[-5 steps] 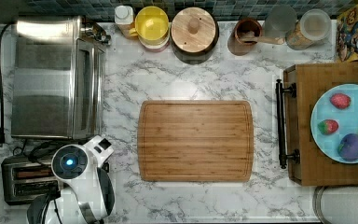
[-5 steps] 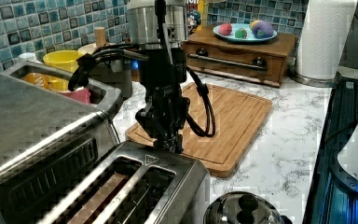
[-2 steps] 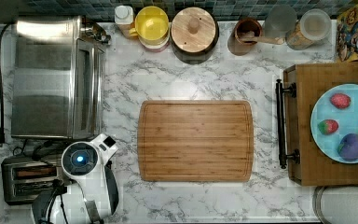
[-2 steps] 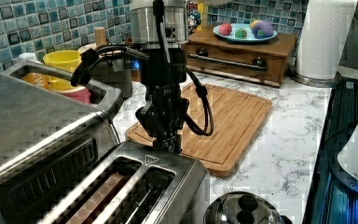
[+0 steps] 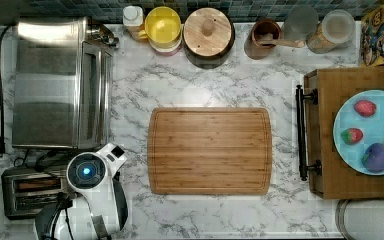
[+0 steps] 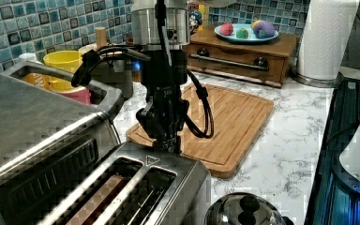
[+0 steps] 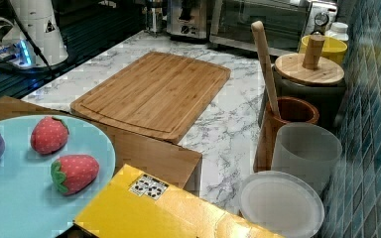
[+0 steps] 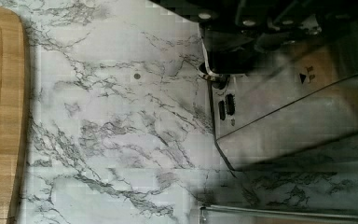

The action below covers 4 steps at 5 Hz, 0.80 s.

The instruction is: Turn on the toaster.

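The toaster [image 5: 30, 192] is a small shiny steel box with two long top slots, at the top view's lower left. It fills the foreground of the left view [image 6: 136, 187]. My gripper [image 6: 166, 143] hangs straight down at the toaster's end that faces the cutting board, level with its top edge. Seen from above, the arm's white wrist [image 5: 86, 171] covers that end. In the wrist view the dark gripper [image 8: 226, 60] sits over the black lever area on the toaster's steel end face [image 8: 298, 107], beside two small dark buttons [image 8: 226, 107].
A big steel toaster oven [image 5: 60, 82] stands close beside the toaster. A bamboo cutting board [image 5: 210, 150] lies mid-counter. A steel pot lid [image 6: 243, 208] sits beside the toaster. Jars line the back wall, and a wooden box with a fruit plate [image 5: 370, 130] stands at the top view's right.
The arm's wrist has shifted a little toward the top view's right, then held. In the left view the gripper stays at the toaster's end.
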Available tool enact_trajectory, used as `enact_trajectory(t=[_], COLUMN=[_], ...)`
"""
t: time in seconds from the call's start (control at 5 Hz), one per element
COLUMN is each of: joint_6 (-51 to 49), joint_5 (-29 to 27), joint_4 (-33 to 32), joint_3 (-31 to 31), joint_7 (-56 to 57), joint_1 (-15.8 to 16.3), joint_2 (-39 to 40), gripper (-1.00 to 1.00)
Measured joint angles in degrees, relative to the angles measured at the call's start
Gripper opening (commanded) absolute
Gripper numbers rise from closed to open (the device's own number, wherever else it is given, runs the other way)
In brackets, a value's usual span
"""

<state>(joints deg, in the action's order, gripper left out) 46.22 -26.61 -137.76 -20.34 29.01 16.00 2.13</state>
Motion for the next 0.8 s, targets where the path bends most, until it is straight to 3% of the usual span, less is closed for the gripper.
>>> enact_trajectory(t=[0.8], joint_6=[0.45], joint_5=[0.10], joint_4=[0.00], joint_3=[-1.04], joint_7=[0.00], joint_1=[-0.83], joint_2=[0.03], gripper=[-1.00])
